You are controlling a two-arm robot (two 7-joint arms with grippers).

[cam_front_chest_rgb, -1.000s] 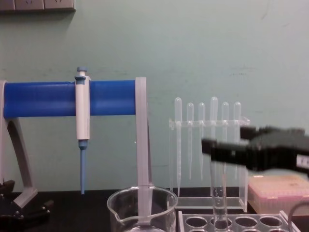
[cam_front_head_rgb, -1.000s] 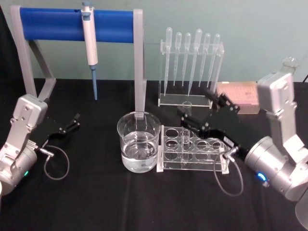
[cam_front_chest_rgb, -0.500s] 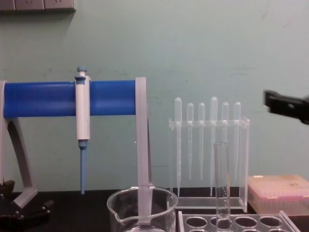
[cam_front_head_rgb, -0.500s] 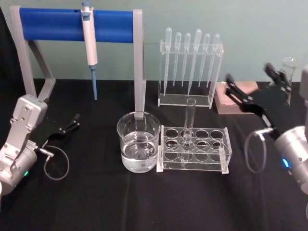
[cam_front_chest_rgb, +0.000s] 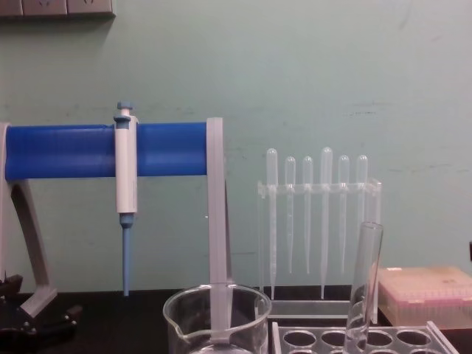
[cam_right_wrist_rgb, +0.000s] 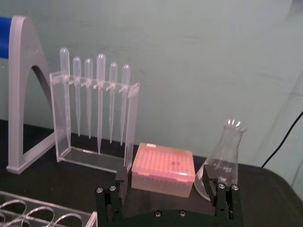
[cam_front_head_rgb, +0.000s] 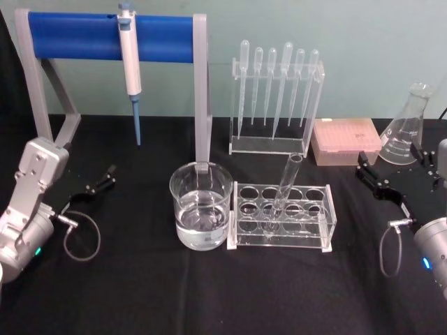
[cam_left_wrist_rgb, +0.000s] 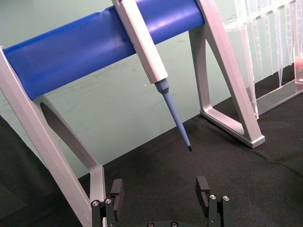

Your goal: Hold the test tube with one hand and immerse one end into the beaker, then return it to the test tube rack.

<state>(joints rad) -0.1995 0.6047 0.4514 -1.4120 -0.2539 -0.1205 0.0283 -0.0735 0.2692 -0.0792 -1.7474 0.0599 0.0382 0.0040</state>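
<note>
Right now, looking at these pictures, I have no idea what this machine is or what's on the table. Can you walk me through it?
It is a robot with two arms. One picture looks down from its head, one looks across from its chest, and one comes from each wrist.

The left end effector rests open on the black table at the left. The right end effector sits open at the right. Neither holds anything.

In the middle stands the beaker, partly filled with clear liquid. Beside it, the test tube leans tilted in a clear tube rack. Behind are a pipette hanging on a blue stand, a rack of plastic droppers, a pink box and a glass flask.
</note>
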